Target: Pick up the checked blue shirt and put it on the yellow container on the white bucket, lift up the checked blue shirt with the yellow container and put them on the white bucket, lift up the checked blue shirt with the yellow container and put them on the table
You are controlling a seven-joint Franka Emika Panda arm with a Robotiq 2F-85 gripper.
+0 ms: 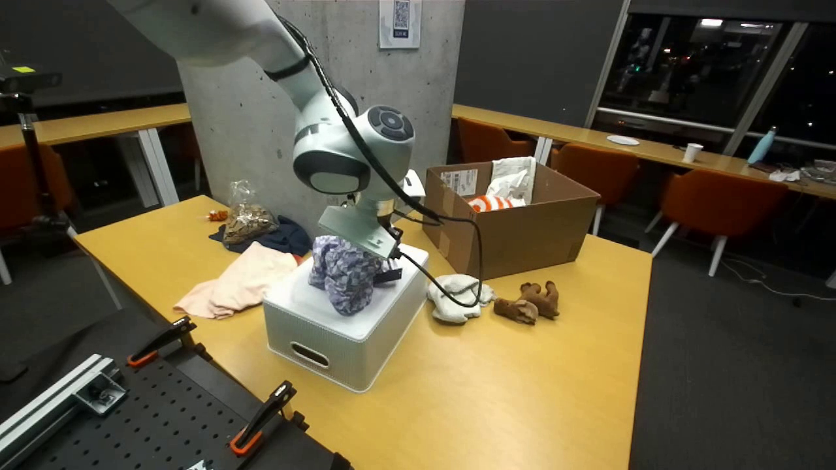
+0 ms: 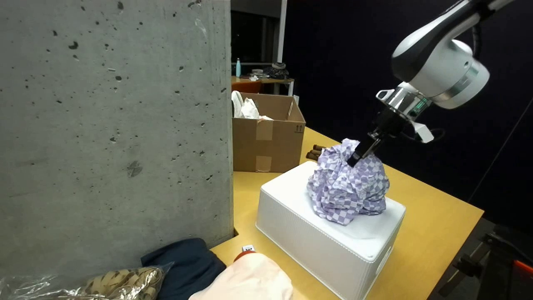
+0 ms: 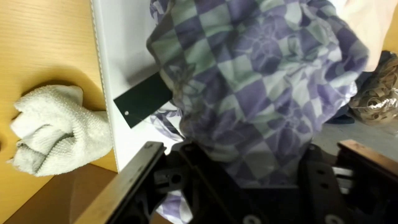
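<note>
The checked shirt, bluish purple and white, lies bunched up on the flat top of the white bucket in both exterior views: shirt [image 1: 343,274] [image 2: 349,189], bucket [image 1: 392,326] [image 2: 304,237]. In the wrist view the shirt [image 3: 255,77] fills the middle above the bucket top [image 3: 116,46], and a dark tag [image 3: 143,99] hangs from it. My gripper [image 3: 248,147] has its fingers wide apart with cloth bulging between them. In an exterior view my gripper [image 2: 358,159] reaches down at a tilt into the shirt's top. No yellow container shows; anything under the shirt is hidden.
A cardboard box [image 1: 522,228] stands behind the bucket. A white cloth [image 1: 457,300] and a brown plush toy [image 1: 532,303] lie beside the bucket. A peach cloth [image 1: 241,281], dark cloth [image 2: 191,266] and clear bag [image 1: 248,222] lie on its other side, near the concrete pillar [image 2: 116,125].
</note>
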